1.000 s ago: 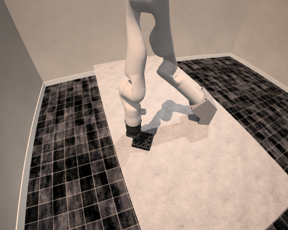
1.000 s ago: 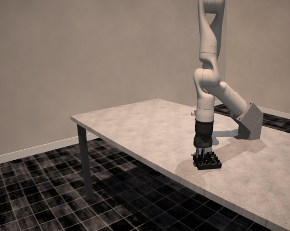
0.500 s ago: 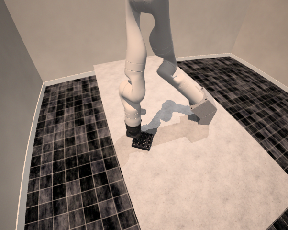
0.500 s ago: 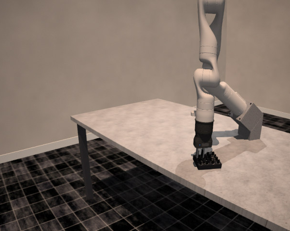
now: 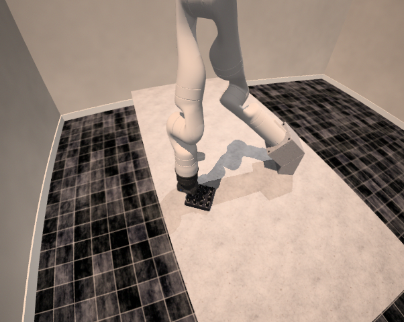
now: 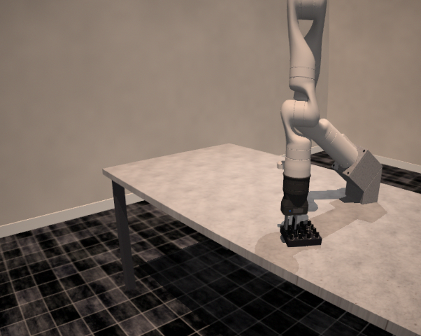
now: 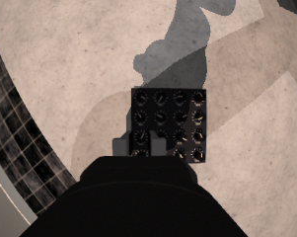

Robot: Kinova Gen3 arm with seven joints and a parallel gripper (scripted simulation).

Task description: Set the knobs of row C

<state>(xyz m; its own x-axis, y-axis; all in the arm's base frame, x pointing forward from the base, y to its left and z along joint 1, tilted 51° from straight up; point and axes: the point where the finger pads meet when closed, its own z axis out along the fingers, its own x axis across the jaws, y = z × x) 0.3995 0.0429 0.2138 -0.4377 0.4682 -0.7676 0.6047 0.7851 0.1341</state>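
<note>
Between the gripper's [image 6: 294,223] half-spread fingers sits one knob of the small black square knob box [image 7: 187,125], so turning seems unfinished.

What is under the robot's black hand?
The knob box on the table. The gripper reaches down among its knobs at one edge; the knob it straddles can be seen between the fingers.
</note>
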